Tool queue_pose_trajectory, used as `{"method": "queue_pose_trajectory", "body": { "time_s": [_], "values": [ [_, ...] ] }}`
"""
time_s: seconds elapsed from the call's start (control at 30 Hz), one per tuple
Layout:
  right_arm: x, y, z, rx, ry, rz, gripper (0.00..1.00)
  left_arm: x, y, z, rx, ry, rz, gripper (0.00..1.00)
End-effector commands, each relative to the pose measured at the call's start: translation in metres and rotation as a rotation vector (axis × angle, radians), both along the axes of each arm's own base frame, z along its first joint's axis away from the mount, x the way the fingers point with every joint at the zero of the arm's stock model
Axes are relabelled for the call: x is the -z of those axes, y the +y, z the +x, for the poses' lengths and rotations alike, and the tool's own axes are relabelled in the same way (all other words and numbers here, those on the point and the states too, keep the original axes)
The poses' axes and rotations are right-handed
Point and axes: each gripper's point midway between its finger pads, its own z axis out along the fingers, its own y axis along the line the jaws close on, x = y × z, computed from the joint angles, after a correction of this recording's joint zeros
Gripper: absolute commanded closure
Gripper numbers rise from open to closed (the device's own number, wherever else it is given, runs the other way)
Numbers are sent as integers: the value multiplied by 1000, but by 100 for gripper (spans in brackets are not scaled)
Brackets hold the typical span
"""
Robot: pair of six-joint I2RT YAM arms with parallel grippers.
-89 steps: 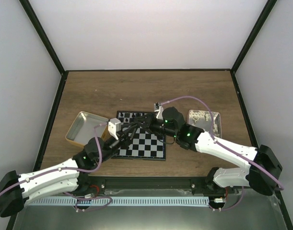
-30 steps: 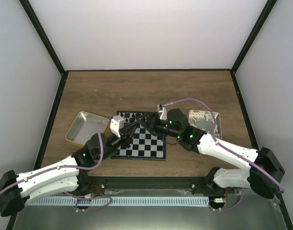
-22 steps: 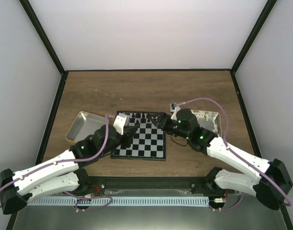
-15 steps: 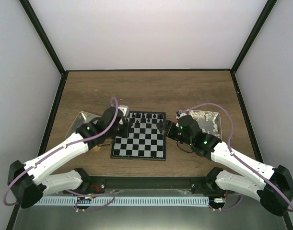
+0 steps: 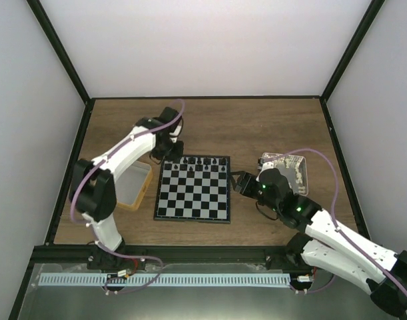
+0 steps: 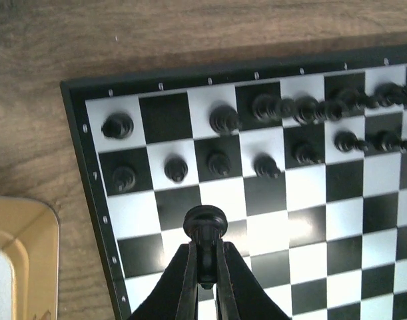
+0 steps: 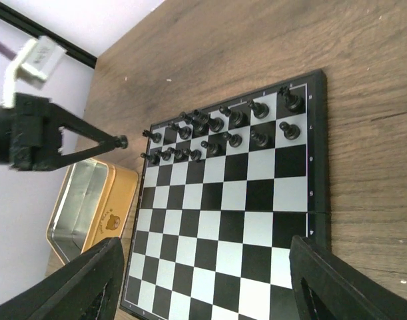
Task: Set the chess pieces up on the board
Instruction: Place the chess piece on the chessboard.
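Observation:
The board [image 5: 193, 200] lies mid-table, with the black chess pieces [image 5: 200, 162] standing in its two far rows. My left gripper [image 5: 170, 152] hangs over the board's far left corner, shut on a small black chess piece [image 6: 204, 222]. In the left wrist view the left gripper [image 6: 204, 248] pinches the piece's stem above the board [image 6: 270, 193], near the rows of pieces [image 6: 303, 110]. My right gripper [image 5: 240, 181] is open just off the board's right edge. In its wrist view the right gripper [image 7: 210, 280] holds nothing over the board [image 7: 236, 220].
A yellow-rimmed tin tray [image 5: 133, 183] sits left of the board, also seen as the yellow tray [image 7: 90, 193]. A pinkish tray [image 5: 286, 167] with pale bits lies to the right. Black frame rails edge the brown table.
The left arm swung from over the board's near left to its far left corner, and its jaws closed. The right arm pulled back to the board's right edge and its jaws opened wider.

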Motion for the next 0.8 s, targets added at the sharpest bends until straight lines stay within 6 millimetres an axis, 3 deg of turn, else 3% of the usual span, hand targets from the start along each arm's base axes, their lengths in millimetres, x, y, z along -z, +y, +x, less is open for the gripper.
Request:
{"method": "queue_pose_trajectory", "body": {
  "time_s": [0.0, 0.1, 0.2, 0.77],
  "values": [
    [-2, -21, 2, 72, -53, -33, 30, 3, 13, 10, 7, 93, 109, 96],
    [-1, -27, 0, 89, -63, -34, 30, 0, 12, 30, 4, 86, 132, 95],
    [0, -30, -1, 90, -72, -40, 29, 9, 12, 40, 12, 126, 161, 94],
    [-10, -28, 2, 87, -120, -32, 29, 57, 6, 63, 12, 200, 176, 92]
  ]
}}
